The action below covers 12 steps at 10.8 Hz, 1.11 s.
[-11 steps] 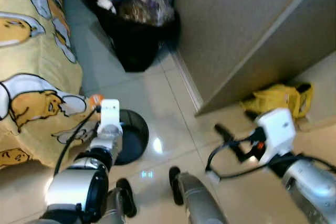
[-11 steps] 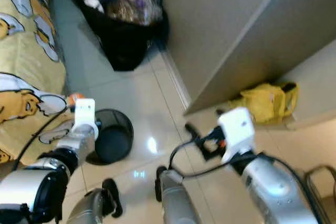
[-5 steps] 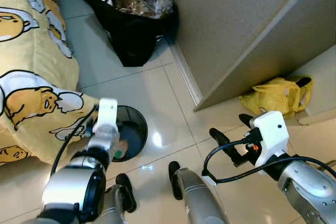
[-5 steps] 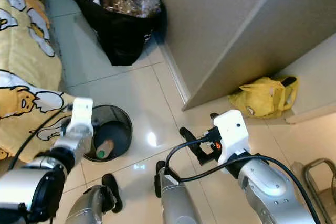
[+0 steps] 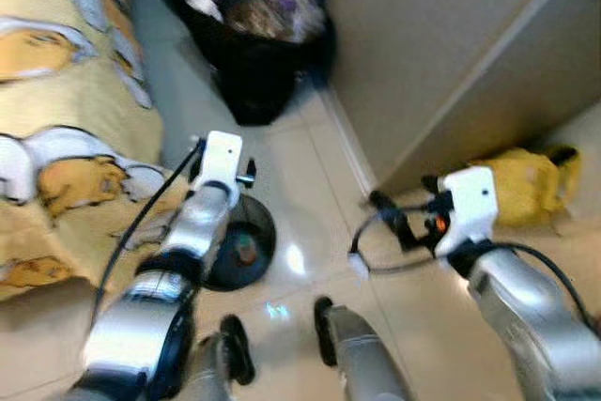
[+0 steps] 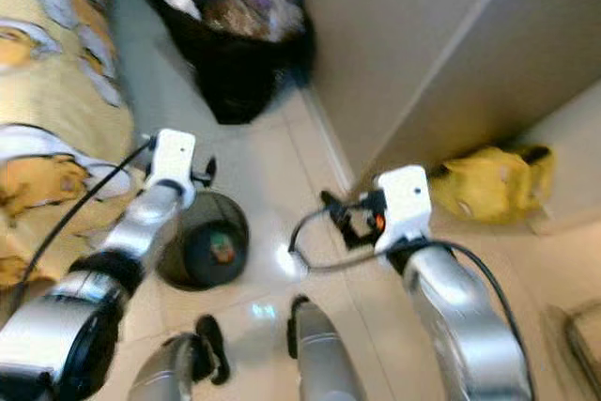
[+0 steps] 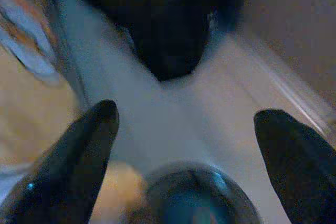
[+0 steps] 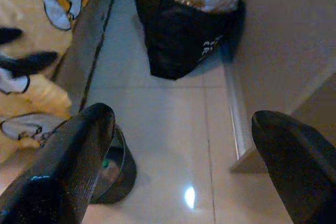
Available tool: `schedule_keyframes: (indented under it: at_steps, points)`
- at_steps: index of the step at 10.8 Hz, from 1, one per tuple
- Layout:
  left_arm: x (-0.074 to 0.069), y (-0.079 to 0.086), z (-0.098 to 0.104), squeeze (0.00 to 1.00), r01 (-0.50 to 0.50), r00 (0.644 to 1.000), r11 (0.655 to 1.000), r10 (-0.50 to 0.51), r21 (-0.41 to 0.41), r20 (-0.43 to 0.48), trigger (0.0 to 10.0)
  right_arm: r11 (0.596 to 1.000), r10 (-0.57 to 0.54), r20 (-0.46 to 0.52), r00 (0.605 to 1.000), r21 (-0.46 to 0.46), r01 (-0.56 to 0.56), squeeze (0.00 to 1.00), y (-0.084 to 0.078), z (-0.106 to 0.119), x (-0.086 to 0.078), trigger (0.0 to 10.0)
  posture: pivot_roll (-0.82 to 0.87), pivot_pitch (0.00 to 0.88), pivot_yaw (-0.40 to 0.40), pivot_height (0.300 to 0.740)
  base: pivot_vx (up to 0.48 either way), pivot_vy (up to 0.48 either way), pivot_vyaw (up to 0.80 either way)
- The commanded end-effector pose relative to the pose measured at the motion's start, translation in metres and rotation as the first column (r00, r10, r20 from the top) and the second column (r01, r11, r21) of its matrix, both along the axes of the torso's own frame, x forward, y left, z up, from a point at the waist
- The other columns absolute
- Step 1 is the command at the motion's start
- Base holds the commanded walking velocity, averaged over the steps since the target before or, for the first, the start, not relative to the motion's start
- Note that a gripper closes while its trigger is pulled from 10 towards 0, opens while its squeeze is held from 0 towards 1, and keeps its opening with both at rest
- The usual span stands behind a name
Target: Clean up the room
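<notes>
Seemingly round dark bin (image 6: 202,251), glossy tiles (image 6: 268,194).

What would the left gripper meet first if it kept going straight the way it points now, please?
Probably the full black rubbish bag standing on the floor ahead; the open left gripper points toward it, though depth is unclear.

Home bedroom, cartoon-print yellow bedspread (image 5: 56,138), glossy tiled floor (image 5: 310,194), stuffed black rubbish bag (image 5: 258,39)

Small round black bin (image 5: 242,243) on tile (litter inside), beside bedspread
</notes>
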<state>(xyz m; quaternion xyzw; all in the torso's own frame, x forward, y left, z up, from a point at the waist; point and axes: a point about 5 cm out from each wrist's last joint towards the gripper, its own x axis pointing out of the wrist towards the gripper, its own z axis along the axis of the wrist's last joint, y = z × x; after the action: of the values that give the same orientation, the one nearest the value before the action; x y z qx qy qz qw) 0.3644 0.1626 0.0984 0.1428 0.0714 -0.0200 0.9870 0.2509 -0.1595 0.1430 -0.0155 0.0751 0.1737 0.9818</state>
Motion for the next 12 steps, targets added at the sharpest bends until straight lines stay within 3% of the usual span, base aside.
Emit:
schedule_keyframes:
  at_steps: [1, 3, 4, 6, 7, 8, 9, 12]
  points:
    - [-0.009, 0.009, 0.009, 0.00, 0.037, 0.995, 0.999, -0.038, 0.006, 0.090, 10.0, 0.997, -0.077, 0.010, 0.997, -0.012, 0.077, 0.00, -0.011, -0.009, 0.005, 10.0, -0.28, 0.099, -0.007, 0.740, 0.000, 0.000, 0.00]
    - [-0.023, 0.014, 0.032, 0.00, 0.097, 0.971, 0.995, -0.093, -0.010, 0.219, 10.0, 0.983, -0.181, 0.058, 0.982, 0.015, 0.180, 0.00, -0.022, -0.017, 0.022, 10.0, -0.19, 0.023, 0.000, 0.740, 0.000, 0.000, 0.00]
    - [-0.033, 0.015, 0.040, 0.00, 0.110, 0.959, 0.993, -0.093, -0.048, 0.267, 10.0, 0.967, -0.248, 0.073, 0.966, 0.073, 0.242, 0.00, -0.027, -0.017, 0.029, 10.0, -0.13, 0.000, -0.003, 0.740, 0.000, 0.000, 0.00]
    - [-0.061, 0.021, 0.028, 0.00, 0.051, 0.961, 0.986, -0.004, -0.161, 0.278, 10.0, 0.957, -0.276, 0.049, 0.960, 0.113, 0.269, 0.00, -0.028, -0.024, 0.041, 10.0, -0.11, 0.000, -0.016, 0.740, 0.000, 0.000, 0.00]
    - [-0.077, 0.014, 0.017, 0.00, 0.056, 0.968, 0.978, -0.004, -0.202, 0.252, 10.0, 0.955, -0.280, 0.053, 0.958, 0.117, 0.273, 0.00, -0.030, -0.026, 0.049, 10.0, -0.09, 0.000, -0.015, 0.740, 0.000, 0.480, 0.00]
    - [-0.074, 0.008, 0.013, 0.00, 0.060, 0.975, 0.974, -0.011, -0.217, 0.221, 10.0, 0.947, -0.301, 0.048, 0.952, 0.134, 0.293, 0.00, -0.029, -0.031, 0.063, 10.0, -0.08, 0.000, -0.010, 0.740, 0.000, 0.458, 0.00]
    - [-0.068, 0.012, 0.016, 0.00, 0.051, 0.977, 0.970, 0.000, -0.236, 0.211, 10.0, 0.946, -0.300, 0.060, 0.952, 0.144, 0.289, 0.00, -0.025, -0.030, 0.069, 10.0, -0.08, 0.000, -0.001, 0.740, 0.000, 0.472, 0.00]
    - [-0.056, 0.028, 0.013, 0.00, -0.002, 0.990, 0.968, 0.037, -0.252, 0.135, 10.0, 0.960, -0.264, 0.091, 0.960, 0.119, 0.252, 0.00, -0.015, -0.033, 0.066, 10.0, -0.11, 0.000, 0.019, 0.740, 0.000, 0.480, 0.00]
